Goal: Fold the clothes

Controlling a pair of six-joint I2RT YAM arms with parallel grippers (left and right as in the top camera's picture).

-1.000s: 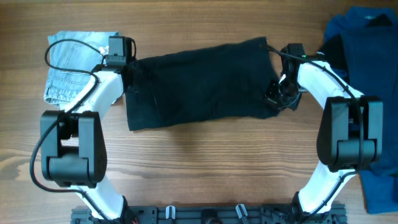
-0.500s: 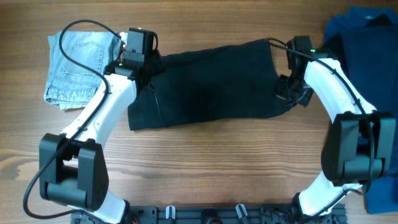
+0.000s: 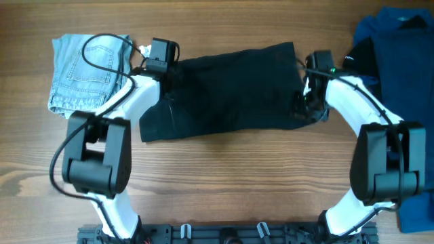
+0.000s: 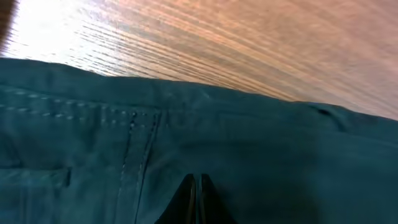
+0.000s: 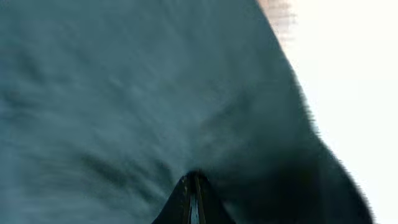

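The plain black shorts-like garment [image 3: 230, 88] lies spread across the middle of the table. My left gripper [image 3: 165, 69] is at its upper left edge, jaws shut [image 4: 196, 178] and empty over the black fabric [image 4: 261, 143] just inside a stitched seam. My right gripper [image 3: 304, 107] is at the garment's right edge, jaws shut [image 5: 192, 178] on puckered black fabric [image 5: 124, 93]. A folded light-blue denim piece [image 3: 81, 74] lies at the far left. A royal-blue garment [image 3: 403, 34] and a dark one [image 3: 366, 57] lie at the right.
The bare wooden table [image 3: 224, 183] shows in front of the garment and beyond its edge in the left wrist view [image 4: 249, 50]. More blue cloth [image 3: 415, 203] lies at the right front edge. The left arm's cable loops over the denim.
My left gripper has moved right over the black garment's upper left edge. My right gripper moved little.
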